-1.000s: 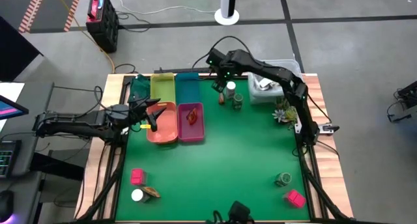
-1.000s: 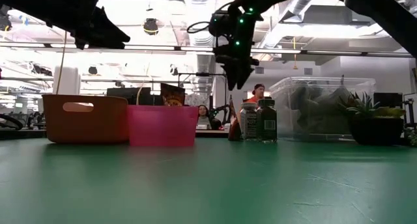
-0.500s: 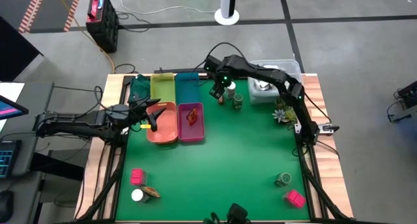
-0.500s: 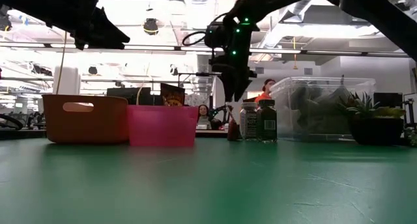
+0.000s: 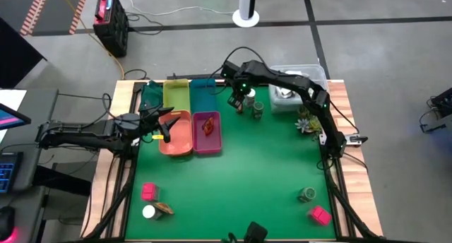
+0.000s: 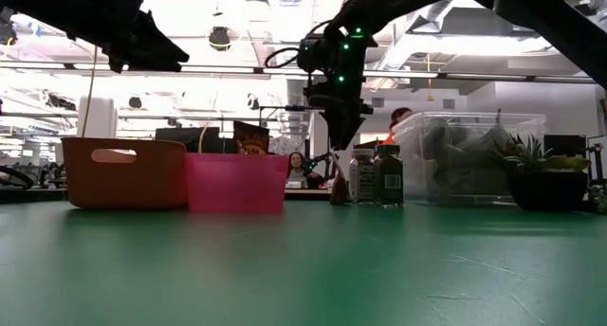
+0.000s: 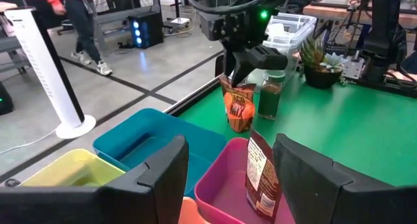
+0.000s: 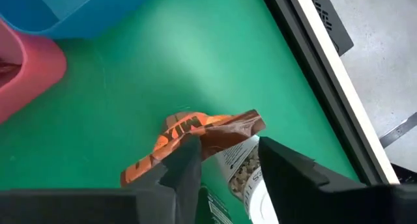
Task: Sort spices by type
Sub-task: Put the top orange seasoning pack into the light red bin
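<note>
A reddish-brown packet (image 5: pixel 240 107) stands on its lower end near the far edge, beside a white-capped jar (image 5: pixel 249 95) and a dark green jar (image 5: pixel 258 110). My right gripper (image 8: pixel 225 160) is open, right above the packet, with its fingers either side of the packet's top end (image 8: pixel 225 127). A second packet (image 7: pixel 260 175) stands in the pink tray (image 5: pixel 206 133). My left gripper (image 7: pixel 231 185) is open and waits above the orange tray (image 5: pixel 176 135). Near the front edge sit pink blocks (image 5: pixel 148 192) (image 5: pixel 320 215), a white-capped jar (image 5: pixel 148 212), a packet (image 5: pixel 164 209) and a green jar (image 5: pixel 306 194). My right gripper comes down from above with one finger (image 8: pixel 186 164) on each side of the standing packet's crumpled top end (image 7: pixel 229 86). Whether the fingers touch it, I cannot tell. The packet stands on the table.
Yellow (image 5: pixel 176 95) and teal (image 5: pixel 203 95) trays sit at the far edge behind the orange and pink ones. A clear tub (image 5: pixel 289 95) and a small plant (image 5: pixel 307 121) stand to the right of the jars. The middle of the green mat is bare.
My right gripper has moved a little toward the table's left and down, from higher up about over the standing packet to just over it, then stayed nearly still. The packet and jars have not moved.
</note>
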{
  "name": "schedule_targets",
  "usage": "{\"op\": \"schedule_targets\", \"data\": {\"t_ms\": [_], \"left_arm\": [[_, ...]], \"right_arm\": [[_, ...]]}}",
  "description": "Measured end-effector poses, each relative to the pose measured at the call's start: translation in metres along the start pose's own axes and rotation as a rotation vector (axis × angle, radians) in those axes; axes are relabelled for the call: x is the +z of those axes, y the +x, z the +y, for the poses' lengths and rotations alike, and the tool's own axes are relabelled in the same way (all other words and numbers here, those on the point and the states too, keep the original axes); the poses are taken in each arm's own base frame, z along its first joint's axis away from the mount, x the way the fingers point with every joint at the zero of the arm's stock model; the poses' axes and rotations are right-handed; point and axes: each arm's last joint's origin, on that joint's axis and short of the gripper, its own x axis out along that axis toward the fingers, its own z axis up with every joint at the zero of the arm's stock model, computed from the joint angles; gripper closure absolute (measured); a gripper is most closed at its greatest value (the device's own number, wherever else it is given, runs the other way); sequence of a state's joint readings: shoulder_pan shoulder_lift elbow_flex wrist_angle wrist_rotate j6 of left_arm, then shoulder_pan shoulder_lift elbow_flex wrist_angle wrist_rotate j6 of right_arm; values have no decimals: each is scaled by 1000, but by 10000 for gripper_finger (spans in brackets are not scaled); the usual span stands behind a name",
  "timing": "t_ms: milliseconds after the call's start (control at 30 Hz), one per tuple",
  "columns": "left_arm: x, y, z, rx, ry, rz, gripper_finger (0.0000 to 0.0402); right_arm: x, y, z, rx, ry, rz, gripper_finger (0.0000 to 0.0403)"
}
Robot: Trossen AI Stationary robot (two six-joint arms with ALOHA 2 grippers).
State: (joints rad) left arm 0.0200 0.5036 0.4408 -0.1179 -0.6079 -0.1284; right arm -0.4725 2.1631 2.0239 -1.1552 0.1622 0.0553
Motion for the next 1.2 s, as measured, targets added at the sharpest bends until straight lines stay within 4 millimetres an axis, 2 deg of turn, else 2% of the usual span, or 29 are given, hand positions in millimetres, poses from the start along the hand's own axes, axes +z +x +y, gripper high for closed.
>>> {"op": "schedule_targets", "data": {"t_ms": [133,367,567,733,833,1000,1200], "left_arm": [[0,0,0,1,3,4,189],[0,0,0,1,13,4,189],[0,0,0,1,27,5,189],[0,0,0,0,37,4,189],[0,0,0,1,37,5,189],[0,0,0,1,38,5,189],[0,0,0,1,42,5,189]], "right_arm": [[-1,-7,3,4,-33,-7,233],[-3,-19,9,10,-129,7,216],[-7,-33,19,-16,-517,48,203],[-13,-37,34,6,-1013,93,202],[-14,-38,43,8,-1235,85,202],[-12,-41,55,-99,-1375,90,206],[-14,-37,53,-87,-1448,115,217]]}}
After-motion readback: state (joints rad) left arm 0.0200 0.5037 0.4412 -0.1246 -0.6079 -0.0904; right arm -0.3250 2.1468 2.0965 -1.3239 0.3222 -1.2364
